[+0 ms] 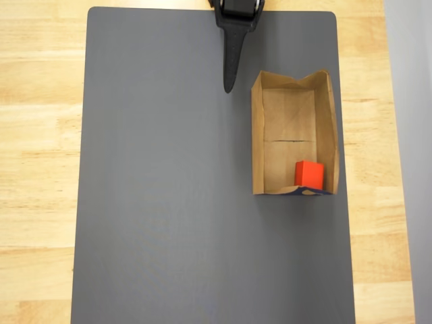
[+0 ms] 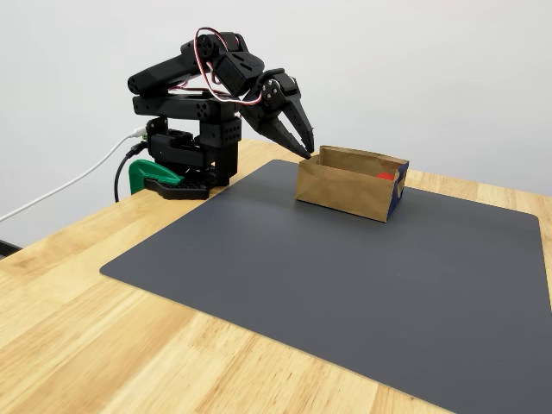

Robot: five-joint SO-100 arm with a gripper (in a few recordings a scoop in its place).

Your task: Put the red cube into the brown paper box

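The red cube (image 1: 309,174) lies inside the brown paper box (image 1: 258,135), in the corner at the lower end by the dark blue edge in the overhead view. In the fixed view a sliver of the red cube (image 2: 385,177) peeks over the wall of the brown paper box (image 2: 341,194). My black gripper (image 1: 229,86) hangs just left of the box's upper end, apart from it, shut with nothing between its fingers. Seen from the fixed view, the gripper (image 2: 305,152) points down beside the box's left corner.
The box rests on a dark grey mat (image 1: 169,202) covering most of a wooden table (image 1: 40,135). The arm's base (image 2: 185,147) with a green clamp (image 2: 148,176) and a white cable sits at the table's back left in the fixed view.
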